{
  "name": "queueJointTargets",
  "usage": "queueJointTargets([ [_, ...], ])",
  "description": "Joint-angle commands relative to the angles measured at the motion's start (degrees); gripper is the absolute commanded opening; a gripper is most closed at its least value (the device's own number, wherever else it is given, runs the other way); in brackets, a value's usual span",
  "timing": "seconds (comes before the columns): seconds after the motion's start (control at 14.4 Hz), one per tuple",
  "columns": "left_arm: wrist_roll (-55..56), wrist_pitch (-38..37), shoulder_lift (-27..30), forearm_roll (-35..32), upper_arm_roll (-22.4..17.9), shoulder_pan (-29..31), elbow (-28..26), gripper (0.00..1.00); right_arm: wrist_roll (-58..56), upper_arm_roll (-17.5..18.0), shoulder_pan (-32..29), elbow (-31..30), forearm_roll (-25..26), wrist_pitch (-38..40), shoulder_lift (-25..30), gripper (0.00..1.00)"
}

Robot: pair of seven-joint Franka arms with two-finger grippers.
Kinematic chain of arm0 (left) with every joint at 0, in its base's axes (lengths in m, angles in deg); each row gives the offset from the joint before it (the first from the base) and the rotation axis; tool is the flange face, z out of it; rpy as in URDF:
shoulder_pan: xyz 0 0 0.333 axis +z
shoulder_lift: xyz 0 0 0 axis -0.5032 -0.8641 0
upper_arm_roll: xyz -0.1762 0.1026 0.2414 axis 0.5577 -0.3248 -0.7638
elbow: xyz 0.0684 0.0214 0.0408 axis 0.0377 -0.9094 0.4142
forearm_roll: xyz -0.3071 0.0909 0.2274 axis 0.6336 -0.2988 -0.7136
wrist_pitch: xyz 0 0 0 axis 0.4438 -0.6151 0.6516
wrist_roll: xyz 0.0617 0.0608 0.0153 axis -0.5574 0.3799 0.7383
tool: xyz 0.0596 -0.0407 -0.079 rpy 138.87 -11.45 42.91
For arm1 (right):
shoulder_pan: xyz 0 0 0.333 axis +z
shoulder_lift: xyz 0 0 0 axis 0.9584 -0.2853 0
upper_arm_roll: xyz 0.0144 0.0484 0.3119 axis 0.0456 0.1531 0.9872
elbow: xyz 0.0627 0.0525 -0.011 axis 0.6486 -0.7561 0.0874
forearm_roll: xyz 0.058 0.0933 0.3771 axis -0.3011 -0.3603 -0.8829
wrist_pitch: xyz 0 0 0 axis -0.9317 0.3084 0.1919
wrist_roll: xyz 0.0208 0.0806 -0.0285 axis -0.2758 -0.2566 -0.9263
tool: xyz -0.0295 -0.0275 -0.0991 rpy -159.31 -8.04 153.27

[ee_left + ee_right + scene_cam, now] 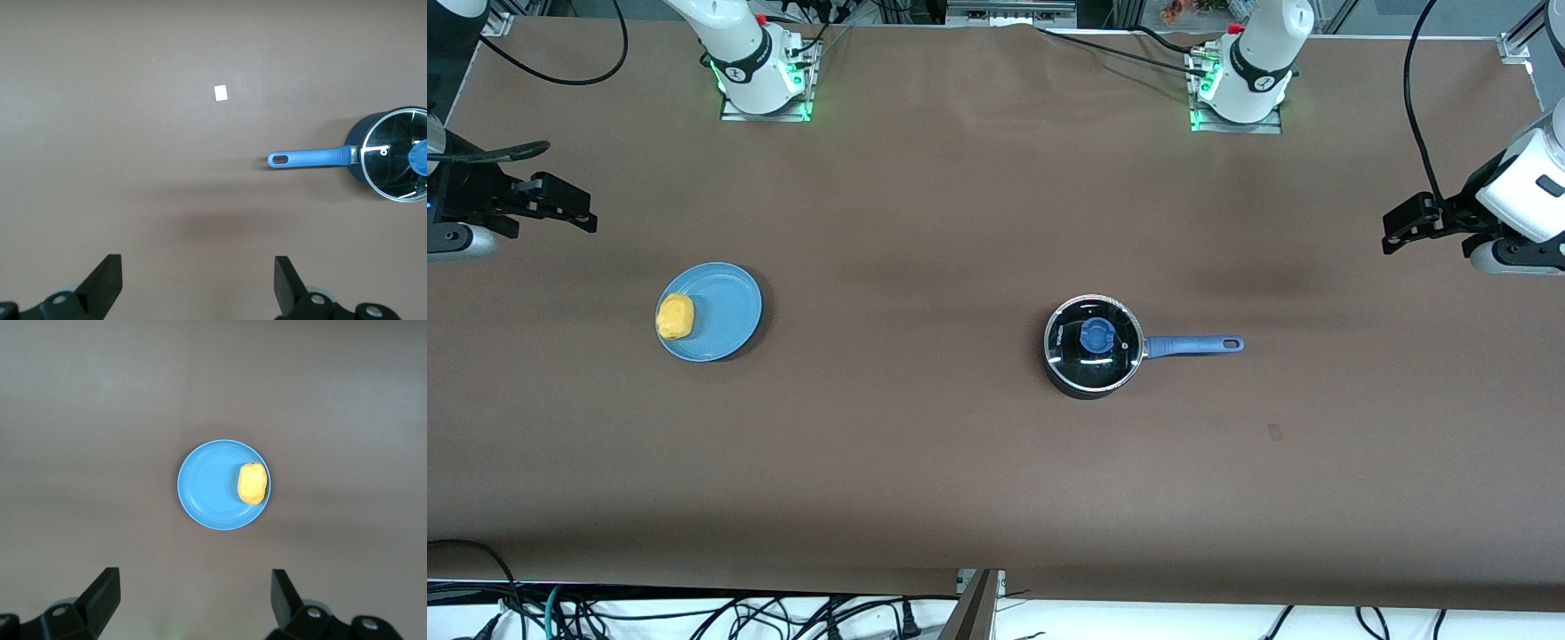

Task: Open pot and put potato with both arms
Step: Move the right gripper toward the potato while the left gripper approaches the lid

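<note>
The pot [1092, 347] stands on the table with its glass lid on and the blue knob [1096, 336] on top. Its blue handle [1192, 345] points toward the left arm's end. The yellow potato [675, 316] lies on a light-blue plate [725, 307] toward the right arm's end. My left gripper [1392, 229] hangs open and empty over bare table at its own end, well apart from the pot [393, 157]. My right gripper [590, 209] hangs open and empty at the other end, apart from the potato [253, 483]. Both grippers [198, 267] [193, 577] have nothing between their fingers.
A brown cloth covers the whole table. A small pale scrap [221, 93] lies on it nearer to the front camera than the pot's handle. Both arm bases [760, 71] [1240, 84] stand along the table's edge farthest from the front camera. Cables hang below the edge nearest that camera.
</note>
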Motion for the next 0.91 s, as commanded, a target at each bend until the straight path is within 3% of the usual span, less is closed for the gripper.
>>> queueJointTargets([
  [0.0, -0.60, -0.70, -0.79, 1.18, 0.06, 0.42, 1.71, 1.00, -0.79, 0.29, -0.68, 1.58, 0.19, 0.30, -0.74, 1.00],
  [0.84, -0.33, -0.61, -1.49, 1.35, 0.15, 0.24, 1.80, 1.00, -1.14, 0.29, -0.77, 1.40, 0.28, -1.54, -4.08, 1.00],
])
